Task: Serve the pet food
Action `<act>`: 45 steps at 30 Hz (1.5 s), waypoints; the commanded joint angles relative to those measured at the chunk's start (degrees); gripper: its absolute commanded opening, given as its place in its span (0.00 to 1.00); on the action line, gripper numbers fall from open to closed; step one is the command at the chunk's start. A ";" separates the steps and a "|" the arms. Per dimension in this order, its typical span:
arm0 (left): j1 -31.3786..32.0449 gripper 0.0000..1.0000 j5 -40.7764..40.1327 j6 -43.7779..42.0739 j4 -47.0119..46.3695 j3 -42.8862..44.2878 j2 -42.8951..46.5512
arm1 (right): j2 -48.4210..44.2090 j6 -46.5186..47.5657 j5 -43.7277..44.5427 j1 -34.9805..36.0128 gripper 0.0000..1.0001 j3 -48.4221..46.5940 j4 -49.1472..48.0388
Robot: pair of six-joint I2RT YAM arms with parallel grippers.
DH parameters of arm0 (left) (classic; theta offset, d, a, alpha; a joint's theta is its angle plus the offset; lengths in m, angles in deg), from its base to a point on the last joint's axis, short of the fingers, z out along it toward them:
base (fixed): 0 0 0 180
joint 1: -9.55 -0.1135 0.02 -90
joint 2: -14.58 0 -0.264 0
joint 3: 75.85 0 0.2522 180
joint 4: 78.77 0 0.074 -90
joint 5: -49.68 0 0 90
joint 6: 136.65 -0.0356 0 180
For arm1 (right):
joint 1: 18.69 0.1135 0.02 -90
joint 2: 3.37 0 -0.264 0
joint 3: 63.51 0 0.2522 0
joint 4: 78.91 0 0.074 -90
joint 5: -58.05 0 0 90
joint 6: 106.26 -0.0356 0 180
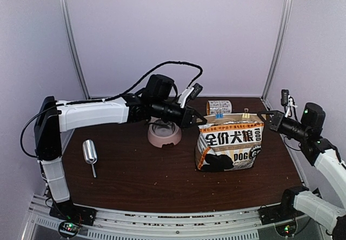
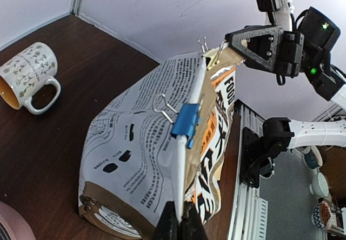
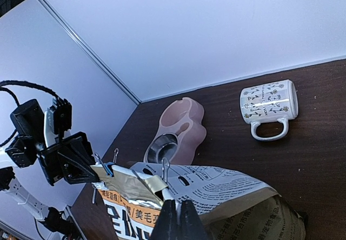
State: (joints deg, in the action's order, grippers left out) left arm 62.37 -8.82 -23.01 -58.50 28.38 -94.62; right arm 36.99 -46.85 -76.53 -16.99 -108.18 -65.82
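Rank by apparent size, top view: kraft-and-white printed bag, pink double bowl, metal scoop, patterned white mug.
1. kraft-and-white printed bag
2. pink double bowl
3. metal scoop and patterned white mug: too alike to rank; mug sits farther away.

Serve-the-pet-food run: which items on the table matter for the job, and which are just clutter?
For the job: dog food bag, blue binder clip on its folded top, pink double bowl, metal scoop.
Just lying about: patterned mug, on its side.

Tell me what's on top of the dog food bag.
On the bag, the folded top carries a blue binder clip; the left gripper and right gripper pinch its two ends. The closed fold hides whatever is inside.
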 commanded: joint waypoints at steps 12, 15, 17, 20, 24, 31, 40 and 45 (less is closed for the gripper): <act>1.32 0.00 4.56 -9.72 -1.18 -22.79 29.50 | -2.56 2.10 -1.28 12.31 0.00 -2.46 0.19; 1.25 0.00 7.52 -13.18 3.77 -23.11 33.07 | -1.88 0.70 -1.20 12.50 0.00 0.34 -3.49; 1.00 0.00 8.42 -16.67 8.98 -22.08 33.75 | -1.49 -0.49 -2.20 12.76 0.00 1.46 -6.25; -1.04 0.00 11.61 -19.20 14.69 -20.97 33.89 | -1.78 0.90 -3.21 12.96 0.26 0.13 -3.69; -5.20 0.00 16.15 -22.06 18.68 -21.10 35.14 | -3.36 8.30 -4.19 12.98 0.73 -4.73 8.28; -9.92 0.00 19.68 -27.57 25.82 -20.96 38.30 | -3.55 9.19 -8.39 14.72 1.00 -7.88 12.12; -10.80 0.00 17.37 -32.25 30.59 -22.95 41.43 | 4.42 12.99 -5.93 26.00 1.00 -13.66 13.91; -10.81 0.00 18.89 -32.41 30.42 -22.64 41.02 | 11.22 20.93 -6.30 29.45 0.99 -20.29 22.14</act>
State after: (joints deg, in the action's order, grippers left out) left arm 51.96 4.47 -53.59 -25.41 4.19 -56.33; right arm 44.86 -32.93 -83.32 10.30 -123.18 -49.82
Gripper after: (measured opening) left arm 0.030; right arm 0.999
